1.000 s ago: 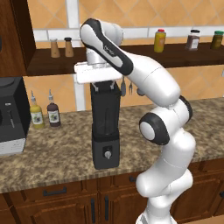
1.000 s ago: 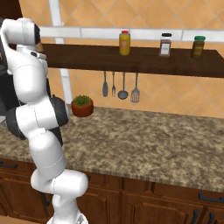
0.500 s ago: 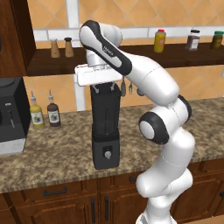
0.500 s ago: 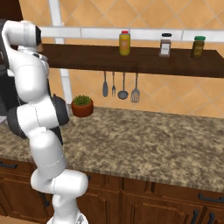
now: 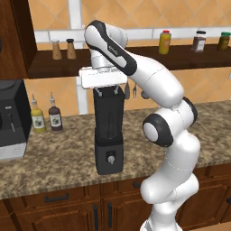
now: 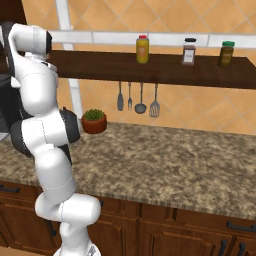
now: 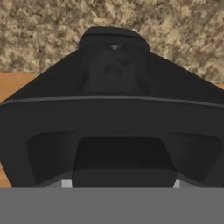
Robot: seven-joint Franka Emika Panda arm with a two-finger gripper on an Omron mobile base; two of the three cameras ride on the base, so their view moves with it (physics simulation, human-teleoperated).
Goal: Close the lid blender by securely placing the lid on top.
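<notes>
We see the blender (image 5: pixel 108 135) upright on the stone counter (image 5: pixel 58 158), its knob facing us. Our gripper (image 5: pixel 108 91) hangs straight down over the top of the jar, with the two fingers close to either side of the lid (image 7: pixel 122 157), which sits on the jar's mouth. Whether the fingers press the lid or stand just clear of it, we cannot tell. Left of the blender stand two sauce bottles (image 5: pixel 45 118) near the wall.

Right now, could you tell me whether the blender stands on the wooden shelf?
No, the blender stands on the speckled counter, well below the shelf.
</notes>
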